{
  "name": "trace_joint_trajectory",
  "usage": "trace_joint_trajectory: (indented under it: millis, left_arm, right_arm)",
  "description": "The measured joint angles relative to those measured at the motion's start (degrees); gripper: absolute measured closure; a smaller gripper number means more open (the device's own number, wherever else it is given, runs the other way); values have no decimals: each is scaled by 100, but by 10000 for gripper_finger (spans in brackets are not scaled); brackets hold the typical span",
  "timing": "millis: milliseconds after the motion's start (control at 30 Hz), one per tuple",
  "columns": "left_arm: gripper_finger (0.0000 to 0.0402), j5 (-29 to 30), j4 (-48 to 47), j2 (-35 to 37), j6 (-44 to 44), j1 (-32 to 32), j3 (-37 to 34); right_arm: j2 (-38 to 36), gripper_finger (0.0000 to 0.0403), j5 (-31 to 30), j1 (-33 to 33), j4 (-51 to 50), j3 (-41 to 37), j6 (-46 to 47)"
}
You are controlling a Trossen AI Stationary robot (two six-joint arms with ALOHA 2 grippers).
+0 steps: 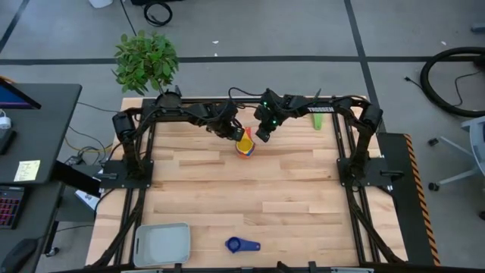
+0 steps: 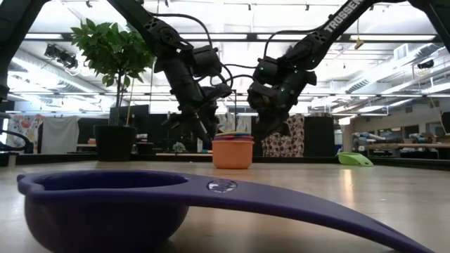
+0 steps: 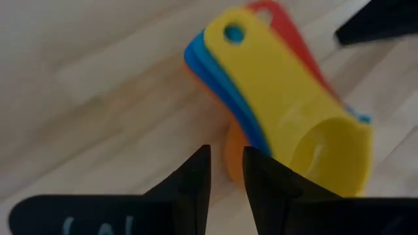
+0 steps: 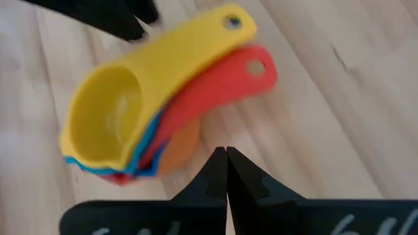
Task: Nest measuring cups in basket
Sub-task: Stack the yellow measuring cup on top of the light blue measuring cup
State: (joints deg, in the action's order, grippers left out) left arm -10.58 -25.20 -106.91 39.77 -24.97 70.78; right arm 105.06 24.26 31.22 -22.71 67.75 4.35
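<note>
Right arm carries white lettering, partly readable as "TROSSEN", upper right of the low view. Basket lies at lower left of the high view, long axis left-right, nothing in it. Nested cup stack stands upper centre; yellow cup on top. Dark blue cup sits right of the basket, handle pointing right. Green cup lies upper right. Left gripper beside the stack, fingers slightly apart, holding nothing. Right gripper on its other side, fingers pressed together.
</note>
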Motion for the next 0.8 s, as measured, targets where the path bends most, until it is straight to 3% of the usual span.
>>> trace_joint_trajectory:
  millis: [433,800]
  left_arm:
    - [308,343,-394,0,-186,22,0]
    - [308,172,185,-299,-129,-9,13]
  right_arm:
    - [-2,400,-19,63,-300,-2,-307]
    - [-4,400,44,64,-115,-7,-373]
